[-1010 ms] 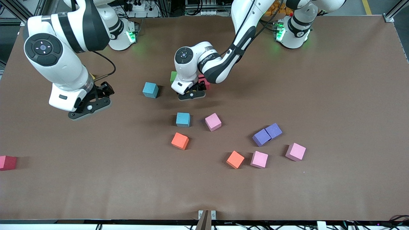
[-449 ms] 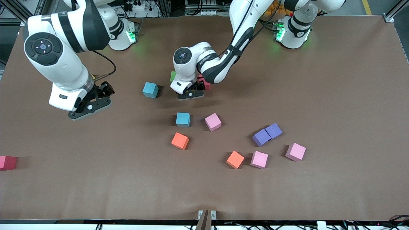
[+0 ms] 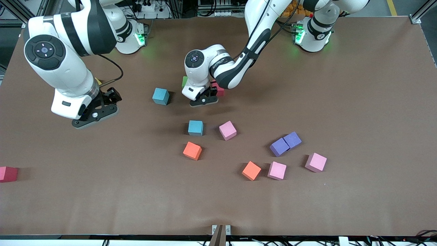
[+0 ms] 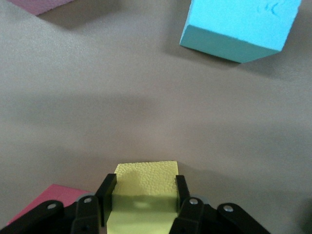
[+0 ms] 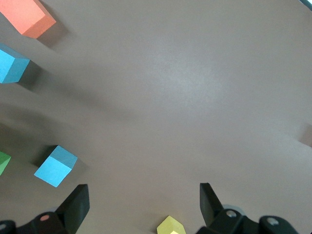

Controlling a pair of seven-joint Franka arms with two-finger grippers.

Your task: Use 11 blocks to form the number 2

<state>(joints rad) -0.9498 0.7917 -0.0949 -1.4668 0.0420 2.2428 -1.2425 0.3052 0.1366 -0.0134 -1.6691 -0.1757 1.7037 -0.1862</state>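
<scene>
Front view, brown table (image 3: 358, 112), two white arms reaching in from the top edge.

Left gripper (image 3: 204, 99), upper centre of frame, is down at table level. In the left wrist view its fingers (image 4: 105, 195) pinch a yellow block (image 4: 146, 173) by two sides. A green block (image 3: 184, 82) and a red block (image 3: 219, 90) peek out just beside it, both partly hidden by the arm. A light blue block (image 3: 160, 96) sits near, toward the right arm's end.

Right arm waits. Right gripper (image 3: 94, 116) hangs over bare table at mid-height of the frame, toward the right arm's end, jaws spread wide w/ nothing btwn them. A second yellow block (image 5: 170, 226) shows at the edge of the right wrist view.

Other blocks lie scattered across the centre and lower centre:
- second light blue block (image 3: 195, 127) and pink block (image 3: 227, 130), near each other
- orange block (image 3: 192, 150), just below the second light blue block
- two purple blocks (image 3: 286, 143), touching
- second orange block (image 3: 251, 170) next to second pink block (image 3: 277, 170)
- third pink block (image 3: 315, 162)

A dark red block (image 3: 8, 173) sits alone at the frame's edge, at the right arm's end.
</scene>
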